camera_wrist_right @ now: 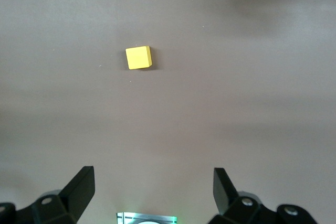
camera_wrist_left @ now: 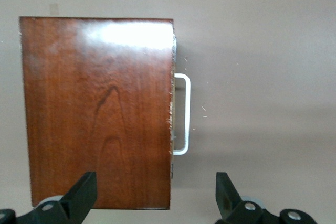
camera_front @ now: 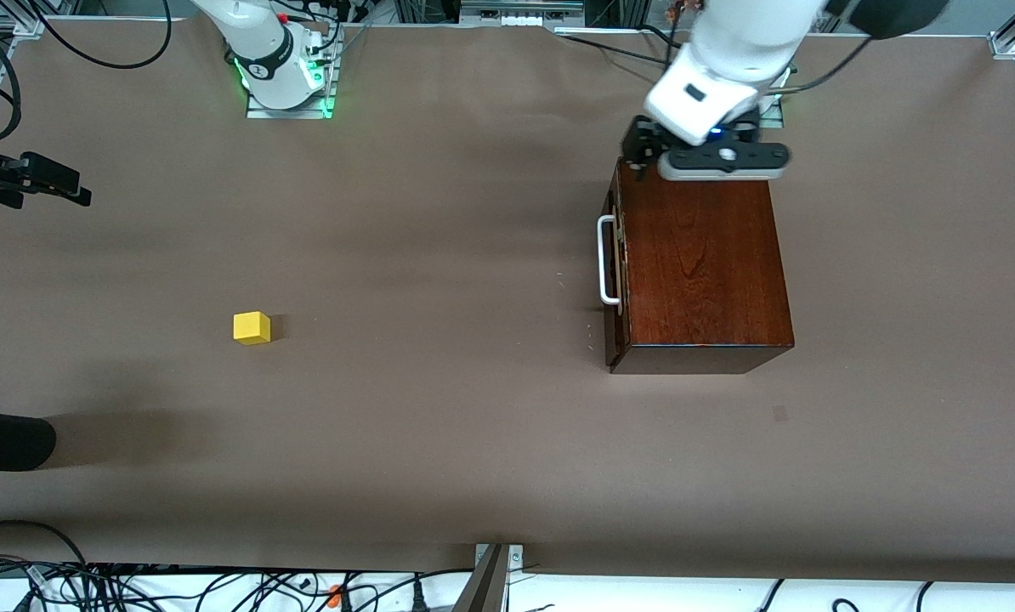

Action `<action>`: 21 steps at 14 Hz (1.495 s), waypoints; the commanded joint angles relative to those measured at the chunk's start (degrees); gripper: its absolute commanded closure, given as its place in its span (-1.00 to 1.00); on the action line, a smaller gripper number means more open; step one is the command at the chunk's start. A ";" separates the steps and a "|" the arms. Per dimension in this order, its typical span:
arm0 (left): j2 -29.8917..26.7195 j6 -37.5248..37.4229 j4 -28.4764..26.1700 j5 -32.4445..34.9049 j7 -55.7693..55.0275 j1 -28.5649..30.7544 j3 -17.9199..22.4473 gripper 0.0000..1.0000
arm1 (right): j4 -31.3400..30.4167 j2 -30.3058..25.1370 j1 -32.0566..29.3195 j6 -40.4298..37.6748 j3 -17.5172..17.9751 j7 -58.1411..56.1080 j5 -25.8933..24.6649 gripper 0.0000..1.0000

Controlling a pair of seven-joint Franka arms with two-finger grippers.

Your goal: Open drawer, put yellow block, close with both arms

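You are looking at the yellow block point(camera_front: 252, 327) lying nearest the front camera on the bare counter point(camera_front: 439, 442), toward the right arm's end, well apart from the drawer point(camera_front: 612, 259), which is sitting fully closed in the wooden box point(camera_front: 701, 263). The right tool point(camera_wrist_right: 152, 195) is hanging spread over open counter with the block below it. The left tool point(camera_wrist_left: 155, 195) is hovering spread over the box's edge nearest the bases. Risk, in my judgement: the white handle point(camera_front: 607, 259) is lying close against the drawer front, so a misaligned finger could shove the box. Open room is ample in front of the handle.
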 commanded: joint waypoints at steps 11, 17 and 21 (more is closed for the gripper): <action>18.39 5.54 1.83 16.38 -13.45 -12.42 -0.38 -1.00 | 1.20 0.52 -0.70 -0.96 0.26 -0.25 1.19 -1.00; 23.48 8.00 1.57 20.24 -15.03 -13.12 -0.38 -1.00 | 1.28 0.61 -0.70 -0.88 0.26 -0.25 1.19 -1.00; 25.86 8.09 1.48 22.00 -15.21 -13.12 -0.29 -1.00 | 1.28 0.61 -0.70 -0.88 0.26 -0.25 1.19 -1.00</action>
